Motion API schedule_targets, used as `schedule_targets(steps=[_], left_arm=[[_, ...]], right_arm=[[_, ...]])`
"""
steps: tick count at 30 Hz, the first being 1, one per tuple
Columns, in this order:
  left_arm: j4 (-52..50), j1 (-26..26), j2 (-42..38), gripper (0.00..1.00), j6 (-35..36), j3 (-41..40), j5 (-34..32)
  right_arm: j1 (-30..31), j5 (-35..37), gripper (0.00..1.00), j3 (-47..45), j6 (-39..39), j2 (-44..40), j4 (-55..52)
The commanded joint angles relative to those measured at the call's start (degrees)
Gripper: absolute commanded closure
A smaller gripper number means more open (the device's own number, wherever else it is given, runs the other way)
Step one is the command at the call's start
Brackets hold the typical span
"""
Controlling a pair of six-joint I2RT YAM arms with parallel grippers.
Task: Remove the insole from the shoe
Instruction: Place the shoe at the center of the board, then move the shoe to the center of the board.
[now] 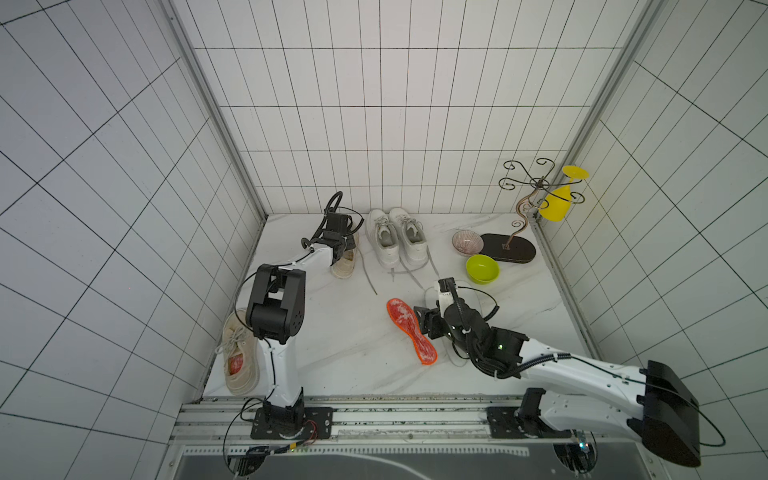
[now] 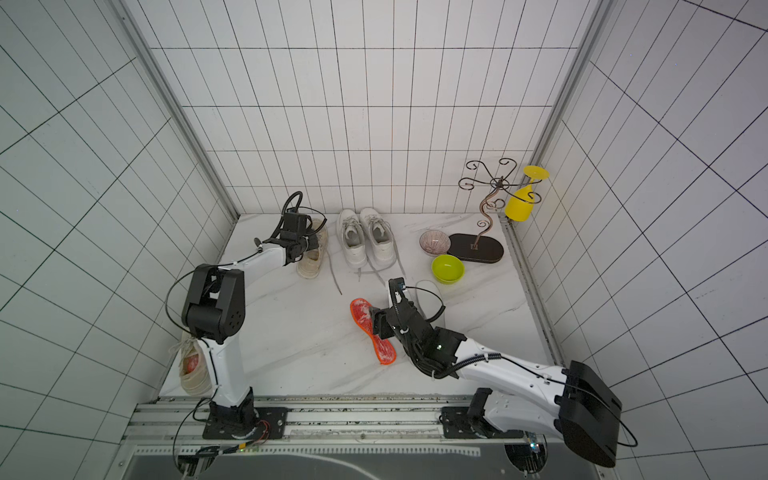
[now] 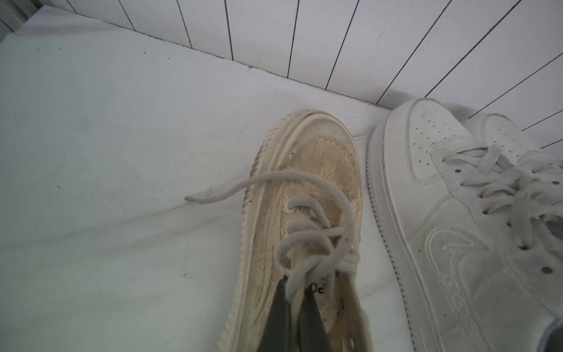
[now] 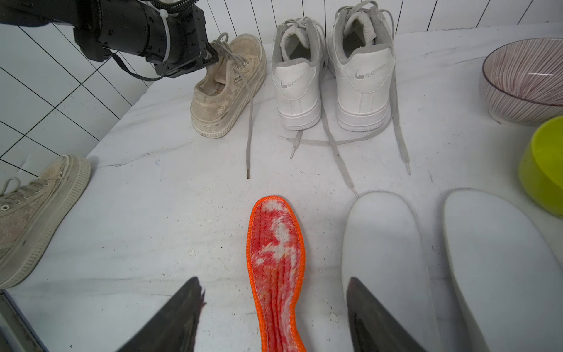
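An orange-edged red insole [image 1: 411, 330] [image 2: 372, 330] [image 4: 275, 268] lies flat on the marble table, in front of the middle. My right gripper [image 1: 424, 322] [image 4: 274, 283] hangs well above the table, to the right of the insole, open, with neither dark finger touching it. At the back left stands a beige lace shoe [image 1: 345, 264] [image 2: 311, 259] [image 3: 292, 198] [image 4: 228, 88]. My left gripper [image 1: 343, 245] [image 3: 297, 288] is shut on a lace of that shoe, above its tongue. The shoe's inside is hidden.
A pair of white sneakers [image 1: 397, 237] stands beside the beige shoe, laces trailing forward. Two white insoles [image 4: 384, 259] [image 4: 502, 259] lie right of the orange one. A second beige shoe [image 1: 239, 357] with red inside sits front left. A green bowl [image 1: 482, 269], a striped bowl [image 1: 467, 242] and a wire stand [image 1: 509, 247] with a yellow glass are back right.
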Motion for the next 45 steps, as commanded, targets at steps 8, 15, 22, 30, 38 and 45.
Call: schedule_targets(steps=[8, 15, 22, 30, 38, 45], left_arm=[[-9.9, -0.1, 1.4, 0.62, -3.3, 7.4, 0.4], [-16.4, -0.2, -8.3, 0.43, -5.3, 2.1, -6.2], [-20.6, -1.8, -30.1, 0.32, -11.7, -16.4, -18.1], [-31.0, -2.3, -57.6, 0.25, -20.7, -36.1, -31.9], [-35.8, 16.0, -60.7, 0.17, -25.0, -41.1, -26.7], [-31.4, 28.2, -60.8, 0.15, -21.7, -44.1, -20.6]], right_arm=[[-0.7, 3.1, 0.24, -4.0, -0.4, -3.0, -1.6], [-1.4, 3.5, 0.22, -4.9, -1.5, -5.5, -1.4], [-4.6, 1.8, 0.17, -5.8, -1.6, -6.7, -1.6], [-6.6, -1.4, 0.17, -7.1, -1.7, -7.4, -0.4], [-7.0, -3.2, 0.18, -7.6, -2.1, -8.4, -0.4], [-7.0, -2.7, 0.18, -8.1, -2.0, -10.5, -2.1]])
